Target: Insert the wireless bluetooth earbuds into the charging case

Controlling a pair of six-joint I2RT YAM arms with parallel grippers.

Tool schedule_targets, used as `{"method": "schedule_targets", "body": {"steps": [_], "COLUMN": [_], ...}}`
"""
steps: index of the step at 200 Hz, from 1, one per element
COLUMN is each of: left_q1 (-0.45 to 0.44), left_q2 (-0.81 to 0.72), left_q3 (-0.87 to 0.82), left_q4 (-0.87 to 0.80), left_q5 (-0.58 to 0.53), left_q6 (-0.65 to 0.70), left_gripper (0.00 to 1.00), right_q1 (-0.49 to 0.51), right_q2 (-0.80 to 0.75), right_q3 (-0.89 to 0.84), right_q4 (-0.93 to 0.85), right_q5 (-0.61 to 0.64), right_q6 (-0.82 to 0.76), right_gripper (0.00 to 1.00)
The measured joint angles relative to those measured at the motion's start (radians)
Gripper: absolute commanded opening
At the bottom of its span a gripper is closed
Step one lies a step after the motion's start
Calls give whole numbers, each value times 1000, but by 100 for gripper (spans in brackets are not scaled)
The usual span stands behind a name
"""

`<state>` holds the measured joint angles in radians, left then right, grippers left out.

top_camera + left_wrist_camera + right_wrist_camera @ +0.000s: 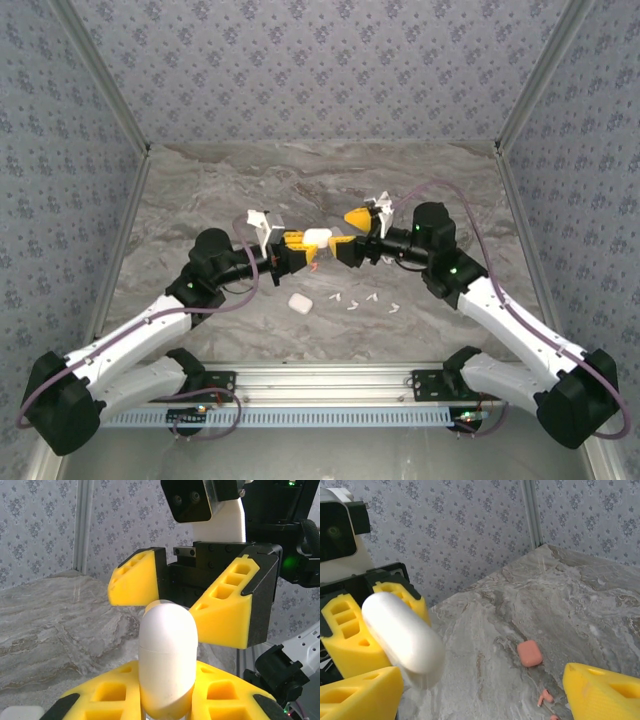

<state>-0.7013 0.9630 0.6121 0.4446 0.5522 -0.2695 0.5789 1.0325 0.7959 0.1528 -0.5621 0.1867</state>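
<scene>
Your work surface is a grey marbled table (200, 200), boxed in by walls (300, 60) papered with a small floral print. The white earbuds (353, 305) lie loose on it, low and centre in the overhead view. They are tiny stemmed pieces in a short row, and none is in a case yet.

Just left of them sits a spare white case (299, 301). In the right wrist view, a couple of coral earbuds (545, 697) lie at the bottom edge, near a coral case (529, 653) shaped like a soft-cornered square.

Mid-frame overhead, your left gripper (308, 246) is clamped on a white case (166, 655). This case is a smooth, glossy pebble with a faint seam around it, and its lid looks closed. It is held off the table and presented end-on, likely so the other arm can reach the lid.

Your right gripper (349, 233) faces it with its yellow, hollow-pocketed wedge fingers (227, 605) spread wide around the case's end. You can't tell whether the nearer one brushes it.
</scene>
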Motion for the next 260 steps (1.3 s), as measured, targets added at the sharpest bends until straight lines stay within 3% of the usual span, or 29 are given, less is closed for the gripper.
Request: {"method": "schedule_targets", "body": {"steps": [165, 212, 241, 260], "left_q1": [-2, -7, -23, -33], "left_q2": [0, -17, -38, -46], "left_q3": [0, -73, -93, -94], "left_q4": [-32, 17, 27, 33], "left_q5": [-1, -45, -53, -53], "left_q6": [37, 62, 90, 104], "left_gripper": [0, 0, 0, 0], "right_q1": [-47, -201, -348, -390], "right_q2": [31, -103, -39, 34], "right_q3": [80, 78, 37, -29], "right_q4": [-58, -209, -333, -386], "right_q5": [0, 50, 97, 139], "right_q6": [-3, 38, 130, 200], "right_gripper": [81, 76, 70, 66]}}
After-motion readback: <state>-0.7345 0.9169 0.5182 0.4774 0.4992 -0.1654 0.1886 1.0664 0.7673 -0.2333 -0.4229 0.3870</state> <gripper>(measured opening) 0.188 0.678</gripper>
